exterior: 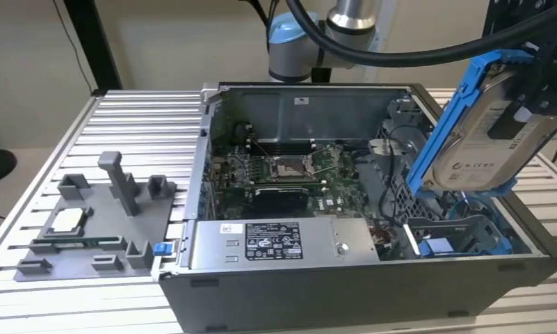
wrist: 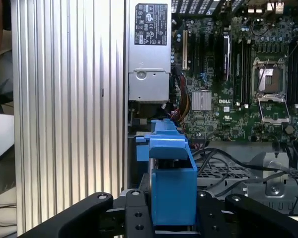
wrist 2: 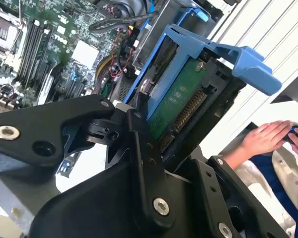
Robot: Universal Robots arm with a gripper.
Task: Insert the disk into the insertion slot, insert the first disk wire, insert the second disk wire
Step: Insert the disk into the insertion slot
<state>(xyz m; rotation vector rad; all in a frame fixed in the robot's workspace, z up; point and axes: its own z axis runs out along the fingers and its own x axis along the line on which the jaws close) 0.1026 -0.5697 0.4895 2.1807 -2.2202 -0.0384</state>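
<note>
Disk (exterior: 487,139) is clamped by your gripper (wrist: 172,214): the black fingers (wrist: 134,218) press on the two sides of its bright blue plastic carrier, as both wrist views show. In the exterior view its long axis stands close to upright, with the top leaning toward the exterior view's right. The flat silver-grey face with the white label is turned toward that camera. In the second wrist view you see the opposite face, a green circuit board with a row of connector pins along it, inside the blue frame.

You have the disk raised above the insertion slot (exterior: 459,236), not in it. The slot is a bay with blue rails and grey perforated metal walls, at the exterior view's right end of the open computer case (exterior: 352,292).

Farther out lie the green motherboard (exterior: 288,167) and the grey labelled power-supply box (exterior: 269,243). The case rests on a ribbed aluminium table (exterior: 139,118) beside a grey moulded fixture (exterior: 92,229). A person's hand (wrist 2: 265,139) shows past the table edge.
</note>
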